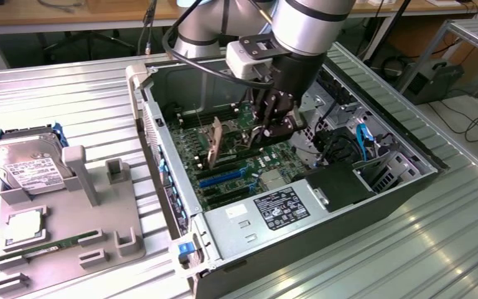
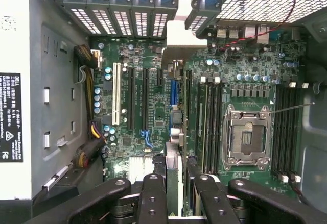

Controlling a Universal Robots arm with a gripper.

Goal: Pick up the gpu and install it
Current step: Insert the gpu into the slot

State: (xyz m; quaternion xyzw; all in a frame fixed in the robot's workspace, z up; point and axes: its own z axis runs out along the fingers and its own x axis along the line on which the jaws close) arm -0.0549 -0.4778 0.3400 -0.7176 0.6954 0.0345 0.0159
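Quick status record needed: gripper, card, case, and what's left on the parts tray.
gripper: down inside the open PC case, shut on the gpu
gpu: held edge-on between the fingers, over the motherboard expansion slots
CPU socket: open and empty
parts tray: outside the case, at the exterior view's left
hard drive: in blue frame, by the tray
RAM stick: lying on the tray

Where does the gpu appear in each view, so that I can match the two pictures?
Exterior view: gpu upright inside the case, just to the exterior view's left of the jaws.
Wrist view: gpu edge-on between the jaws, over the motherboard.
Shared landmark: the labelled power supply.
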